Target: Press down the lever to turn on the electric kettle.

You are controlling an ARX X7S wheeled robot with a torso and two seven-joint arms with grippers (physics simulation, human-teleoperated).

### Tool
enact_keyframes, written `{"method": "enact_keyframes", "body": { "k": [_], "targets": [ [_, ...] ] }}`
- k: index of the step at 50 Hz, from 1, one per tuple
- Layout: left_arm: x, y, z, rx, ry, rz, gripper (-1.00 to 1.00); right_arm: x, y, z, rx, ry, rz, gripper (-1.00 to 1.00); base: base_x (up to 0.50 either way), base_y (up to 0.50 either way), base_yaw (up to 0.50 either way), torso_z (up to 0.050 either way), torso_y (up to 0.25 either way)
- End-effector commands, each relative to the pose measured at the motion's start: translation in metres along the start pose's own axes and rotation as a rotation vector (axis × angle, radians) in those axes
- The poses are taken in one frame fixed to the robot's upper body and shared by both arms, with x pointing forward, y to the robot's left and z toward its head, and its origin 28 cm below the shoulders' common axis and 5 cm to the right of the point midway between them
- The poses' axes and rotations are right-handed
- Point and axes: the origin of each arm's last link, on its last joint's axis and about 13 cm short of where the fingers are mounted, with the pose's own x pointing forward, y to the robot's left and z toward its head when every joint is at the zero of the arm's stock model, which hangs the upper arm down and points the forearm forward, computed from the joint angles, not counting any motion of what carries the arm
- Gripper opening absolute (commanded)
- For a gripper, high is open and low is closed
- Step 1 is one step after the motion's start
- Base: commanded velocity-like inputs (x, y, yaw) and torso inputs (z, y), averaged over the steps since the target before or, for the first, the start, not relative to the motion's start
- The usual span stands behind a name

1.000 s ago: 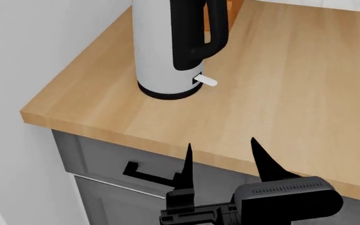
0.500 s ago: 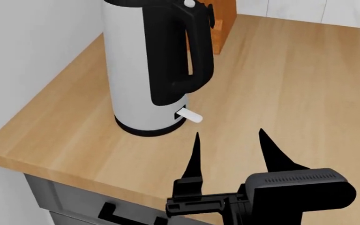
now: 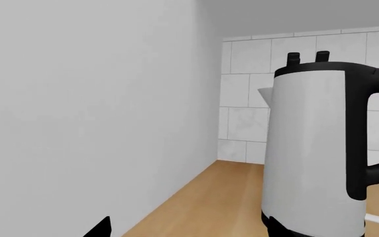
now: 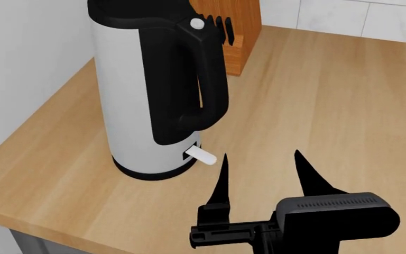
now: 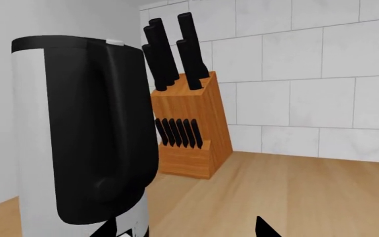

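White flat tab w/ rounded end, the lever (image 4: 204, 156), sticks out low on the tall silver-white cylindrical electric kettle (image 4: 143, 95) w/ black lid, black loop handle and black base ring. Kettle stands on the light wooden countertop (image 4: 344, 106), near its left edge, by the grey wall. Lever looks up, not yet pressed.

Right gripper (image 4: 259, 177) hangs just short of the lever, black pointed fingers spread apart, nothing between them; left fingertip (image 4: 223, 161) sits just beside the tab's end.

Risks, as I judge them: tab is small, so a pointed tip could slip off its rounded end or pass alongside it; a push more sideways than down could shove or tip the kettle toward the wall; fingers could catch the handle above.

Hard to see: left gripper shows only as two dark fingertips at the bottom edge of left wrist view, but they're spread wide apart. Right wrist view cuts the lever off; only fingertips at frame edge. Brown wooden knife block (image 5: 188, 136) w/ black handles stands behind the kettle, probably clear of the approach.
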Motion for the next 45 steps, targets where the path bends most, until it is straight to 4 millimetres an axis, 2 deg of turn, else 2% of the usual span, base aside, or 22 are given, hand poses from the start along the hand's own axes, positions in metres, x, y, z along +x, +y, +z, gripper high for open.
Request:
{"method": "enact_keyframes", "body": {
  "k": [1,4,5,13,22,30,36,45],
  "targets": [
    [0.000,0.000,-0.003,-0.001,0.004,-0.002,1.00,-0.005,-0.002,-0.009,-0.050,0.043,0.018,1.00,0.00,0.00,0.00,0.000,0.000],
    [0.000,0.000,-0.003,-0.001,0.004,-0.001,1.00,-0.007,-0.003,-0.007,-0.048,0.032,0.013,1.00,0.00,0.00,0.00,0.000,0.000],
    [0.000,0.000,-0.003,-0.001,0.004,-0.001,1.00,-0.007,-0.003,-0.007,-0.048,0.032,0.013,-1.00,0.00,0.00,0.00,0.000,0.000],
    [0.002,-0.001,-0.003,0.002,0.002,-0.001,1.00,0.009,-0.001,-0.011,-0.040,0.069,0.040,-1.00,0.00,0.00,0.00,0.000,0.000],
    [0.002,-0.002,-0.003,0.008,0.004,-0.004,1.00,0.034,0.001,-0.004,-0.107,0.087,0.021,-1.00,0.00,0.00,0.00,0.000,0.000],
    [0.001,0.000,-0.003,0.002,0.005,-0.004,1.00,0.041,0.000,-0.013,-0.105,0.117,0.008,-1.00,0.00,0.00,0.00,0.000,0.000],
    [0.002,-0.001,-0.003,0.002,0.008,-0.004,1.00,0.059,0.008,-0.011,-0.150,0.139,0.031,-1.00,0.00,0.00,0.00,0.000,0.000],
    [0.002,-0.002,-0.002,-0.006,0.003,-0.008,1.00,0.069,0.017,-0.013,-0.151,0.156,0.061,-1.00,0.00,0.00,0.00,0.000,0.000]
  ]
}}
